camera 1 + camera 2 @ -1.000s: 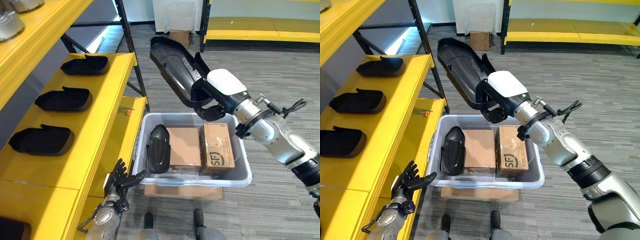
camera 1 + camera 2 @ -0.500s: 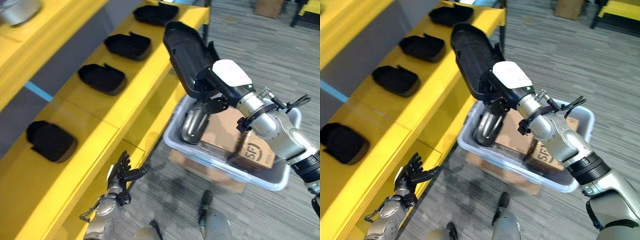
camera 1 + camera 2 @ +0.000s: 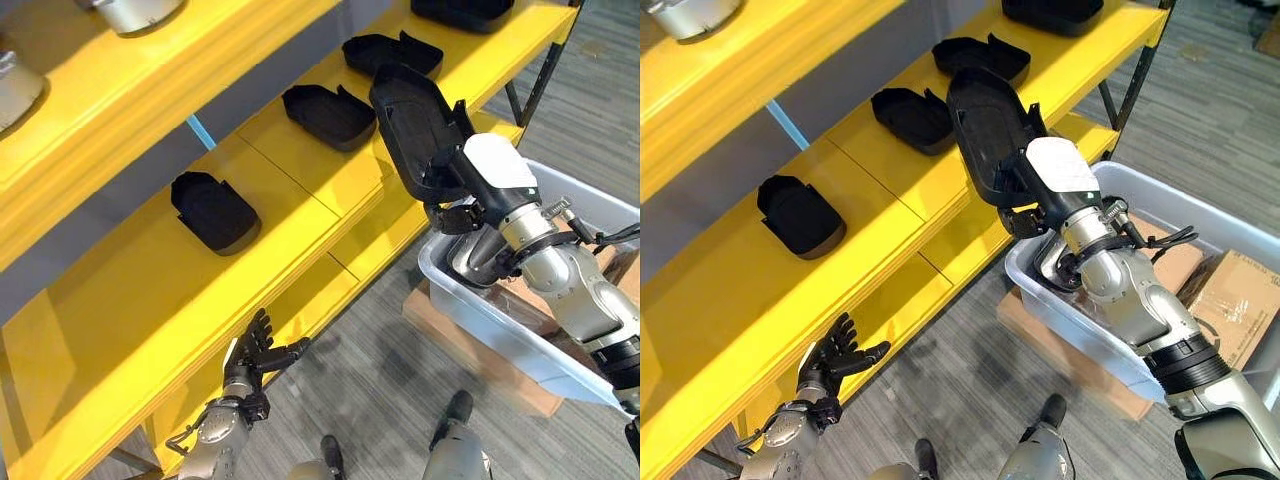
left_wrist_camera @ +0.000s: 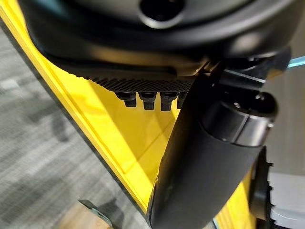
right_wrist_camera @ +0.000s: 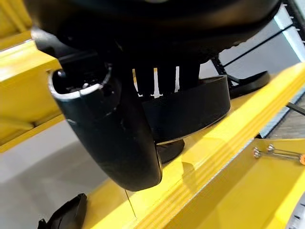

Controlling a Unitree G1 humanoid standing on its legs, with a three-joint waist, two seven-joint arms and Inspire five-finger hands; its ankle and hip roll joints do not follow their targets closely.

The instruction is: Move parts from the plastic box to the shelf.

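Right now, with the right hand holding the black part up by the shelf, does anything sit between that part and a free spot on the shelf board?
Nothing visible does. The right hand holds the black part over the shelf, and a bare yellow stretch lies between two parts already placed there.

The yellow shelf (image 3: pixel 200 300) carries four black parts in a row — one (image 3: pixel 212 210) lies well away from the right robot hand (image 3: pixel 455 185), toward the left robot hand (image 3: pixel 255 355); two (image 3: pixel 328 112) (image 3: pixel 390 52) lie just behind the right one, and the fourth (image 3: pixel 470 12) beyond it. A plastic box (image 3: pixel 500 320) sits on cardboard (image 3: pixel 480 355) on the grey floor (image 3: pixel 380 390).
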